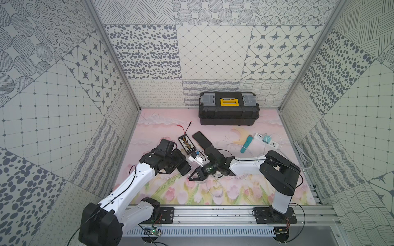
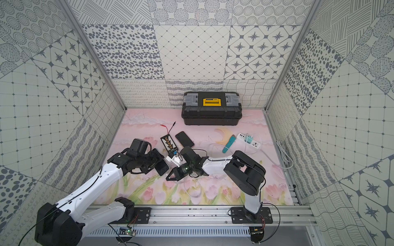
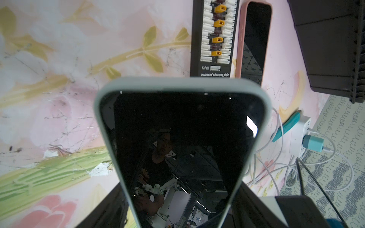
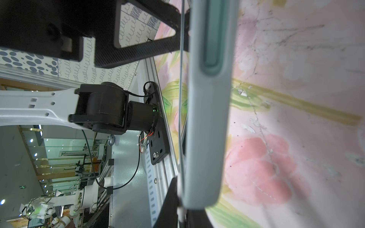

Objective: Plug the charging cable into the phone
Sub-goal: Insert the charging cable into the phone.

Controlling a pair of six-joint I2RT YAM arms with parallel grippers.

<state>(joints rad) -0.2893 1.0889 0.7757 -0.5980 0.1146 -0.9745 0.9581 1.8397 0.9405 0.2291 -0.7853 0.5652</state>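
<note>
Right tool (image 1: pixel 190 178), gripping the cable (image 4: pixel 180 216), sits just beside the phone (image 1: pixel 185 167).

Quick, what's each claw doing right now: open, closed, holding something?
Left gripper: closed on the pale-cased phone.
Right gripper: closed; whether it pinches anything cannot be told.

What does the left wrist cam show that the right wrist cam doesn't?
Left wrist only: the phone screen-on, dark, plus the charging plate, pink-cased phone, toolbox and power strip with white cables.
Right wrist only: that phone edge-on, with a recess in its grey case, and the left arm's base joint and rail behind it.
Both: the same grey-cased phone in the left gripper, over the floral mat.
</note>
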